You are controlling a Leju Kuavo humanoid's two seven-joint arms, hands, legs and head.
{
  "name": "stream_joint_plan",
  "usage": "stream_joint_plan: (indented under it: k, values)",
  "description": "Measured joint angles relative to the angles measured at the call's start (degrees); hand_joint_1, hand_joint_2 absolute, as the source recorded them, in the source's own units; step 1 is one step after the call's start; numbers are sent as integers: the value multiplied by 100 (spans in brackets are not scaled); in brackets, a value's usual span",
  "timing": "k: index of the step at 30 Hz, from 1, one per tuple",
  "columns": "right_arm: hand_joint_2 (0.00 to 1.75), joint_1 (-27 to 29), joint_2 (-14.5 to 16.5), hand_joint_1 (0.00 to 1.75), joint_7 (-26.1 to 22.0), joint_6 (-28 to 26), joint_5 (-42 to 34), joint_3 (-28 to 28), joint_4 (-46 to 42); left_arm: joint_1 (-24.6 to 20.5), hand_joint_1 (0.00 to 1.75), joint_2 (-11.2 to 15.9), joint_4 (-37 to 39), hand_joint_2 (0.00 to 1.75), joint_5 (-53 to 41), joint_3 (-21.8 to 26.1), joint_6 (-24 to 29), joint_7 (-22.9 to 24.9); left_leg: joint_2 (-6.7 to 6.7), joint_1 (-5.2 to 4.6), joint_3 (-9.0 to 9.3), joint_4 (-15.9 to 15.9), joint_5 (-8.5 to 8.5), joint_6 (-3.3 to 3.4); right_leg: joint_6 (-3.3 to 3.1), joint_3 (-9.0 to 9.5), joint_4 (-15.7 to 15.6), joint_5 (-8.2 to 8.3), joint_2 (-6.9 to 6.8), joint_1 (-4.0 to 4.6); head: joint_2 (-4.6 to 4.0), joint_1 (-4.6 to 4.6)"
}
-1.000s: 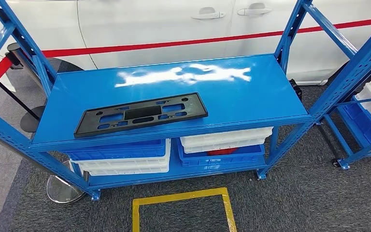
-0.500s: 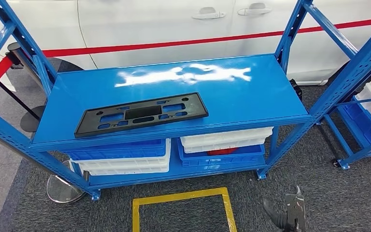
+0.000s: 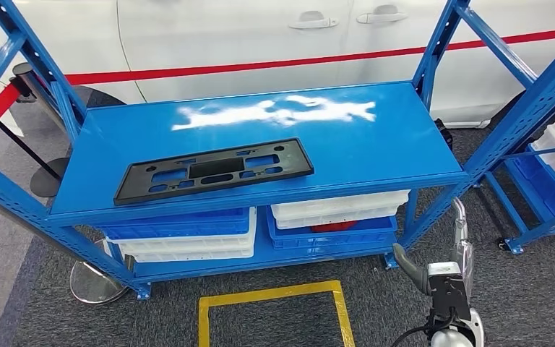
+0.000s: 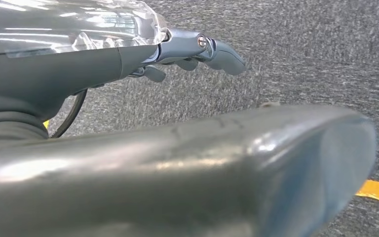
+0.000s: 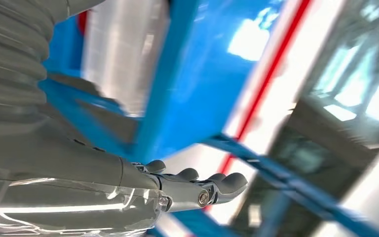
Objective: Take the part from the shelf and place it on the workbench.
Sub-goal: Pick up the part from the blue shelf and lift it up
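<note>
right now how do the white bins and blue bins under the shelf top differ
The white bins sit on top at right, while the blue bins sit on top at left. At right a blue bin lies beneath white; at left white lies beneath blue. Both are shallow, stacked trays on the lower shelf.

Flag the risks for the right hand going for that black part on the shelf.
1. The right hand is below the blue shelf edge, beside the corner post; rising, it could clip either.
2. The black part lies flat toward the shelf's left side, likely a long cross-body reach and an awkward grip.

White car (image 3: 260, 36) beyond red barrier tape (image 3: 274, 63)
</note>
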Motion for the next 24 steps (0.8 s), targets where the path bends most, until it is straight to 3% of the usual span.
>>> stream_joint_plan:
  k: [4, 6, 9, 10, 11, 12, 14, 16, 19, 21, 22, 24]
  values:
    - [175, -126, -269, 0, 129, 126, 352, 436, -572, -28, 0, -14, 22, 0, -134, 115, 0, -51, 0, 5, -3, -41, 35, 100, 88, 18, -48, 25, -1, -12, 0, 2]
    - [175, -213, -392, 0, 206, 204, 543, 692, -792, -43, 0, -43, 33, 0, -205, 166, 0, -77, 10, 39, 59, -185, 123, 184, 109, -35, 76, -81, -5, 3, 0, 8]
    - [175, -330, -537, 0, 347, 288, 906, 1088, -990, -56, 0, -81, 57, 0, -305, 231, 0, -103, 22, 41, 79, -254, 174, 232, 108, -518, 1040, -561, -7, 18, 0, 17]
    - [175, -359, -570, 0, 396, 301, 1050, 1217, -1031, -56, 0, -90, 65, 0, -335, 248, 1, -108, 20, 36, 74, -248, 170, 230, 114, -688, 1352, -651, -8, 19, 0, 18]
    - [175, -389, -590, 0, 444, 302, 1206, 1341, -1058, -56, 0, -100, 72, 0, -362, 264, 1, -112, 16, 32, 75, -239, 162, 226, 117, -761, 1449, -608, -9, 17, 0, 18]
    - [175, -424, -605, 0, 490, 296, 1378, 1461, -1075, -56, 0, -108, 78, 0, -388, 279, 3, -116, 12, 32, 83, -228, 149, 217, 116, -723, 1317, -452, -12, 15, 0, 18]
    - [175, -508, -619, 0, 584, 258, 1746, 1680, -1086, -61, 0, -127, 92, 0, -434, 310, 14, -127, 1, 33, 103, -192, 105, 179, 98, -405, 582, -21, -17, 8, 0, 18]
    - [175, -593, -623, 0, 684, 189, 2113, 1873, -1075, -70, 0, -140, 105, 0, -470, 332, 30, -137, -6, 12, 87, -136, 59, 117, 58, -185, 52, 175, -12, 25, 0, 14]
    - [175, -723, -616, 0, 879, 56, 2625, 2174, -996, -80, 0, -144, 116, 0, -521, 343, 41, -143, -6, 3, 61, -126, 39, 13, -33, -189, -22, 171, -1, 50, 0, 5]
    - [175, -827, -588, 0, 1037, -31, 2922, 2382, -900, -89, 0, -145, 122, 0, -554, 347, 42, -146, 2, 22, 3, 19, -74, -54, -105, -178, -50, 182, -14, 36, 0, 1]
    - [175, -882, -563, 0, 1125, -75, 3061, 2487, -838, -96, 0, -144, 124, 0, -569, 349, 41, -148, 8, 31, -109, 263, -219, -85, -137, -173, -63, 185, -26, 27, 0, -4]
    - [175, -977, -502, 0, 1305, -156, 3330, 2701, -688, -106, 0, -144, 126, 0, -592, 351, 38, -152, 16, 45, -492, 1044, -589, -131, -171, -176, -61, 178, -49, 32, 0, -11]
